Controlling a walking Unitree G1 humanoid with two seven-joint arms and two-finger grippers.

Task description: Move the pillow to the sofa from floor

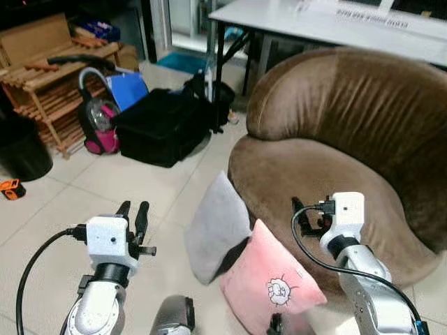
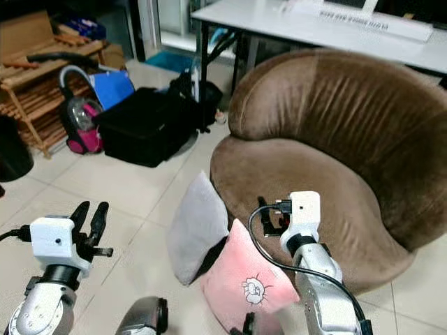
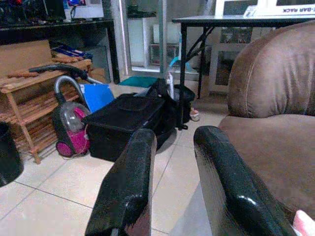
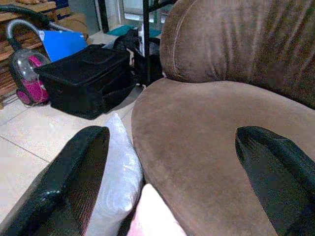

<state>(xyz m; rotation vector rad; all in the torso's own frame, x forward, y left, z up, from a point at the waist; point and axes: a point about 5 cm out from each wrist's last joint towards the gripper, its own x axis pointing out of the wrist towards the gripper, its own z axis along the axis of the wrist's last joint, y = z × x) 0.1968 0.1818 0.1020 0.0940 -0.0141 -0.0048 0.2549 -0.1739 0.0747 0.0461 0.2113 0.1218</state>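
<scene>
A tiled floor (image 1: 84, 188) spreads beyond both claws. The right claw (image 1: 307, 216) hovers released over the brown sofa (image 1: 328, 174), pink pillow (image 1: 269, 283) just below it. The left claw (image 1: 134, 218) hangs released.

My right gripper (image 4: 182, 182) has its two black fingers (image 4: 69, 182) spread wide apart, with nothing between them. Past them lies the brown sofa (image 4: 206, 123), its round seat right ahead and its tall padded back rising behind. A grey pillow (image 4: 115, 172) stands on edge against the front of the seat, just beside one of my fingers. The rounded corner of a pink pillow (image 4: 152, 214) shows close to me, touching the grey one. Beyond, on the pale tiled floor (image 4: 34, 128), sits a black bag (image 4: 86, 81). Near it are a pink vacuum cleaner (image 4: 29, 81) with a grey hose and a blue board (image 4: 61, 42).
</scene>
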